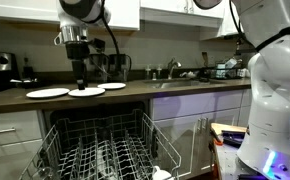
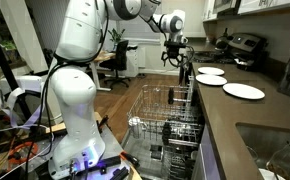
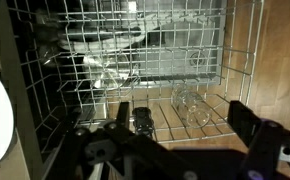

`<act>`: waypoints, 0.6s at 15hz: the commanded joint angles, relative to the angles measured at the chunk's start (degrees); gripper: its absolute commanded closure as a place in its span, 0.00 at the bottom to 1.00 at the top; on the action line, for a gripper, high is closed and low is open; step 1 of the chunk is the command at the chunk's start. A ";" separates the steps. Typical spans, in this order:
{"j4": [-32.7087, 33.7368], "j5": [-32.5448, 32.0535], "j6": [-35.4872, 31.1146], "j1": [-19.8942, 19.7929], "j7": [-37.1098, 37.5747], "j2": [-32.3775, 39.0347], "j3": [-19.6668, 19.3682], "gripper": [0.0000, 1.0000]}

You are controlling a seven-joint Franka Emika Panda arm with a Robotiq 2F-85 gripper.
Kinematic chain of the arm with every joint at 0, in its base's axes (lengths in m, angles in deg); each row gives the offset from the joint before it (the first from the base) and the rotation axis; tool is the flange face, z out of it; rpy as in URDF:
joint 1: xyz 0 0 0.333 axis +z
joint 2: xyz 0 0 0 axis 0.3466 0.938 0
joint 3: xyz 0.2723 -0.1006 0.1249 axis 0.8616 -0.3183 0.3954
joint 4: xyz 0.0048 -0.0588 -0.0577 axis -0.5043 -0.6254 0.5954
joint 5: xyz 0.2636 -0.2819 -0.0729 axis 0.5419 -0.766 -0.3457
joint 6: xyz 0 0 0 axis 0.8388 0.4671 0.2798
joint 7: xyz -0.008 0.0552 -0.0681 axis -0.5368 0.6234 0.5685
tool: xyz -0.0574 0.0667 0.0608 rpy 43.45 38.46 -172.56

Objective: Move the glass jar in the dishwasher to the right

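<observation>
The dishwasher's light-grey wire rack (image 1: pixel 85 150) is pulled out below the counter and also shows in an exterior view (image 2: pixel 165 110). In the wrist view the clear glass jar (image 3: pixel 190 105) lies on its side on the rack floor (image 3: pixel 215 60), near the right wall. My gripper (image 3: pixel 182 120) is open and empty, well above the rack, with the jar seen between its two fingers. In both exterior views the gripper (image 1: pixel 78 72) (image 2: pixel 175 62) hangs at about counter height above the open dishwasher.
Three white plates (image 1: pixel 48 93) (image 1: pixel 86 91) (image 1: pixel 112 86) lie on the dark counter (image 1: pixel 175 92); all three show in each exterior view (image 2: pixel 211 72) (image 2: pixel 244 91). Other clear glassware (image 3: pixel 113 68) and a small dark object (image 3: pixel 142 120) sit in the rack. A sink (image 2: pixel 275 150) is nearby.
</observation>
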 commanded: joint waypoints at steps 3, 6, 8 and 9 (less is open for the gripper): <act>12.01 -2.81 -1.73 3.85 7.78 12.37 0.12 0.00; 20.33 -3.87 0.68 6.04 8.65 19.01 0.52 0.00; 25.05 -2.53 3.09 6.57 7.24 22.35 1.51 0.00; 26.81 -2.24 4.21 6.83 6.65 23.44 1.87 0.00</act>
